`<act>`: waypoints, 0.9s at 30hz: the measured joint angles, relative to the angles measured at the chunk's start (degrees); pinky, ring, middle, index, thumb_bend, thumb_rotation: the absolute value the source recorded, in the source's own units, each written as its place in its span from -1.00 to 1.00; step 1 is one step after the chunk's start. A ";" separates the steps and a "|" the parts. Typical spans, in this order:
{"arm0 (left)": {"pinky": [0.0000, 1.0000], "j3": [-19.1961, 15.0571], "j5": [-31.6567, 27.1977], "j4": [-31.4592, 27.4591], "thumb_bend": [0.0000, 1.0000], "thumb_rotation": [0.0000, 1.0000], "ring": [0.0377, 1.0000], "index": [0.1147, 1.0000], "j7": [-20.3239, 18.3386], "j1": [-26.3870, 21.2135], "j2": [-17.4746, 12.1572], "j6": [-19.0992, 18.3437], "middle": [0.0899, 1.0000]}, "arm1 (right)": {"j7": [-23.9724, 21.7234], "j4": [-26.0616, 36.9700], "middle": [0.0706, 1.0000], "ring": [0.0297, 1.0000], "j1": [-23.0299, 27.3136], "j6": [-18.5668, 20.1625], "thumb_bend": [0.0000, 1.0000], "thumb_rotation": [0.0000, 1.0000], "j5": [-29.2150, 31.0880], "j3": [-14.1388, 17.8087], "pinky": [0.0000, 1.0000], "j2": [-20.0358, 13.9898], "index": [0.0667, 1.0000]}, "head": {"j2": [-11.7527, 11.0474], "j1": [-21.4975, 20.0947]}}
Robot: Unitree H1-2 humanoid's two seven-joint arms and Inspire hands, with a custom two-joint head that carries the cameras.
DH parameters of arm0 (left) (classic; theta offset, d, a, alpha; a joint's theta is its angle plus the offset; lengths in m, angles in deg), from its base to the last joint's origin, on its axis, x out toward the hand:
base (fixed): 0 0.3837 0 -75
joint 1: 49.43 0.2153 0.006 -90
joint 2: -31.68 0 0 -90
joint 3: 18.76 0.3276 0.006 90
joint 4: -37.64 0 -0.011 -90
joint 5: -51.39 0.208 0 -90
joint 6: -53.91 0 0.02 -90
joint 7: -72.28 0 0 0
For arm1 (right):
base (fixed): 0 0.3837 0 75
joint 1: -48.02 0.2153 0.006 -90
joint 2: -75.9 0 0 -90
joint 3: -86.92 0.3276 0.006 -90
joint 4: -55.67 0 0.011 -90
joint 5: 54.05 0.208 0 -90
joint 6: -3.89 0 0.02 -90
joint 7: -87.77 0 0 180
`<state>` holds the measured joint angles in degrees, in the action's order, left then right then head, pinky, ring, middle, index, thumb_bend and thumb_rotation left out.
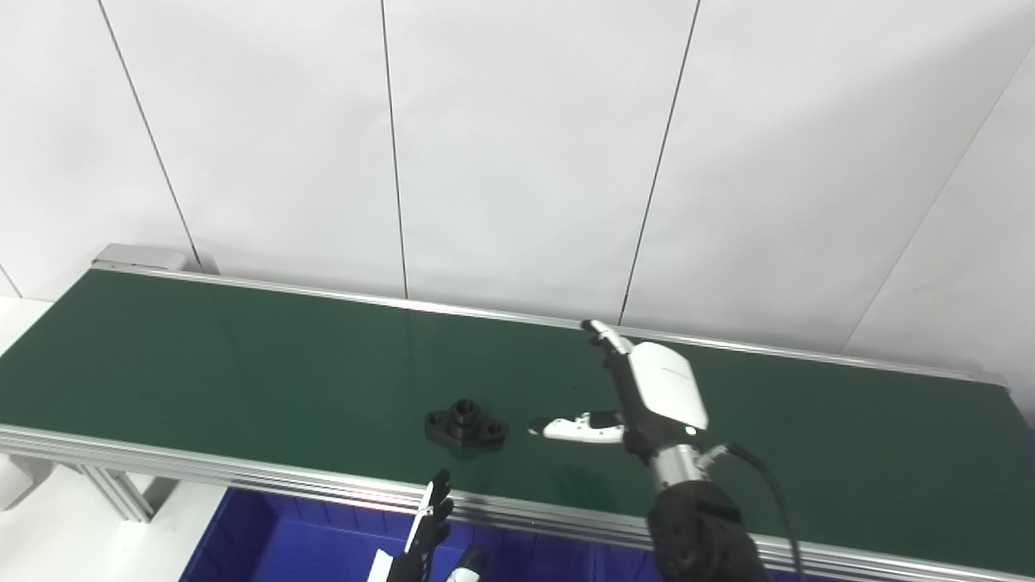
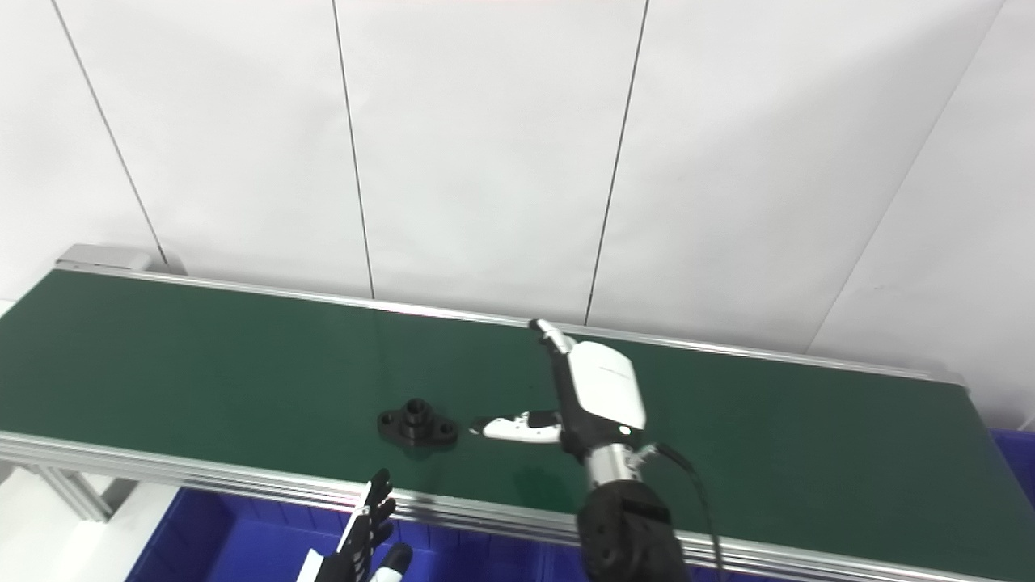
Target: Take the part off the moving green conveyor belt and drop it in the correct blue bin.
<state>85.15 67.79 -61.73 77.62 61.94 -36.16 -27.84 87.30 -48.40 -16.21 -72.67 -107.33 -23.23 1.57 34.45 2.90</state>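
A black flanged part (image 1: 465, 423) with a raised round hub lies on the green conveyor belt (image 1: 242, 364), near its front edge. My right hand (image 1: 647, 396) is over the belt just right of the part, open, thumb pointing left toward it and fingers stretched to the back; it does not touch the part. My left hand (image 1: 424, 537) is low at the picture's bottom, below the belt's front rail and over a blue bin (image 1: 267, 537), fingers straight and apart, holding nothing.
The belt has aluminium rails front (image 1: 202, 465) and back. White wall panels stand behind. A second blue bin shows in the right eye view (image 2: 1020, 453) at the far right edge. A belt leg (image 1: 113, 493) stands at lower left.
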 measured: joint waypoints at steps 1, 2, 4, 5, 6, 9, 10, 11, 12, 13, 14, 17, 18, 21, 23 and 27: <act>0.92 0.00 0.16 -0.01 -0.11 0.77 0.93 1.00 0.00 0.02 0.00 0.00 1.00 | 0.01 -0.65 0.62 0.44 0.30 0.27 0.95 0.06 -0.10 -0.29 0.17 0.08 0.73 | 0.09 0.18; 0.92 0.04 0.20 -0.03 -0.11 0.77 0.93 1.00 0.00 0.08 0.00 0.00 1.00 | 0.00 -1.44 0.62 0.44 0.66 0.69 0.95 0.06 -0.18 -0.77 0.17 0.10 0.73 | 0.09 0.18; 0.91 0.10 0.44 -0.15 -0.12 0.78 0.93 1.00 0.00 0.29 -0.01 -0.01 1.00 | -0.08 -3.06 0.62 0.43 1.41 1.83 0.96 0.04 -0.27 -1.79 0.16 0.18 0.73 | 0.26 0.53; 0.91 0.14 0.73 -0.32 -0.12 0.77 0.93 1.00 0.00 0.35 -0.02 -0.01 1.00 | -0.16 -3.98 0.62 0.42 1.92 2.52 0.95 0.03 -0.28 -2.20 0.14 0.24 0.73 | 0.35 0.62; 0.90 0.20 1.17 -0.54 -0.13 0.75 0.93 1.00 0.00 0.39 -0.04 -0.01 1.00 | -0.25 -4.55 0.61 0.41 2.23 3.13 0.95 0.02 -0.29 -2.53 0.12 0.25 0.72 | 0.61 0.62; 0.88 0.24 1.65 -1.22 -0.12 0.72 0.92 1.00 0.01 0.63 -0.04 -0.01 1.00 | -0.27 -6.63 0.61 0.39 3.16 3.61 0.94 0.00 -0.33 -3.88 0.10 0.21 0.71 | 0.70 0.79; 0.88 0.24 1.66 -1.39 -0.12 0.72 0.92 1.00 0.03 0.70 -0.03 -0.01 1.00 | -0.23 -7.33 0.61 0.38 3.44 3.63 0.94 0.00 -0.32 -4.28 0.09 0.24 0.71 | 0.96 0.97; 0.88 0.26 1.67 -1.54 -0.12 0.72 0.92 1.00 0.03 0.77 -0.02 -0.01 1.00 | -0.26 -7.92 0.61 0.38 3.68 3.74 0.93 0.00 -0.27 -4.65 0.09 0.24 0.71 | 0.97 0.97; 0.88 0.27 1.66 -1.79 -0.11 0.72 0.92 1.00 0.04 0.88 0.00 -0.01 1.00 | -0.31 -8.22 0.61 0.39 3.77 3.90 0.93 -0.01 -0.23 -4.95 0.10 0.23 0.71 | 1.05 1.14; 0.88 0.27 1.66 -2.06 -0.10 0.72 0.93 1.00 0.04 1.02 0.02 -0.01 1.00 | -0.34 -8.46 0.61 0.37 3.82 3.98 0.93 -0.01 -0.22 -5.20 0.09 0.24 0.71 | 1.14 1.32; 0.89 0.28 1.65 -2.33 -0.11 0.72 0.94 1.00 0.04 1.18 0.05 -0.04 1.00 | -0.34 -8.93 0.61 0.33 3.97 4.05 0.93 0.01 -0.23 -5.58 0.06 0.23 0.72 | 1.32 1.41; 0.89 0.48 1.63 -3.61 -0.12 0.70 0.94 1.00 0.05 1.70 0.09 -0.40 1.00 | -0.55 -9.90 0.62 0.27 4.22 4.13 0.92 0.00 -0.37 -6.99 0.04 -0.02 0.72 | 1.67 1.41; 0.89 0.60 1.64 -4.20 -0.12 0.69 0.94 1.00 0.05 2.02 0.09 -0.41 1.00 | -0.61 -9.91 0.62 0.26 4.22 4.13 0.92 0.00 -0.55 -7.60 0.03 -0.16 0.72 | 1.67 1.41; 0.91 0.72 1.65 -4.48 -0.13 0.73 0.94 1.00 0.07 2.19 0.09 -0.41 1.00 | -0.71 -9.93 0.60 0.11 4.33 4.12 0.90 0.01 -1.37 -9.18 -0.12 -0.72 0.71 | 1.84 1.84; 0.91 0.80 1.70 -4.56 -0.14 0.73 0.94 1.00 0.08 2.25 0.08 -0.41 1.00 | -0.82 -10.19 0.59 -0.05 4.56 4.12 0.89 -0.01 -2.02 -10.46 -0.29 -1.19 0.70 | 1.93 2.20; 0.92 1.00 2.76 -5.41 -0.17 0.67 0.93 1.00 0.56 2.64 0.08 -0.42 1.00 | -1.21 -11.42 0.50 -0.22 4.92 4.12 0.88 -0.04 -1.96 -11.03 -0.42 -1.31 0.65 | 2.02 2.55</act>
<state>86.15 70.55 -67.14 78.17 64.58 -36.08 -28.25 86.09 -59.82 -11.28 -68.55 -109.29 -34.26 0.26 36.47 5.45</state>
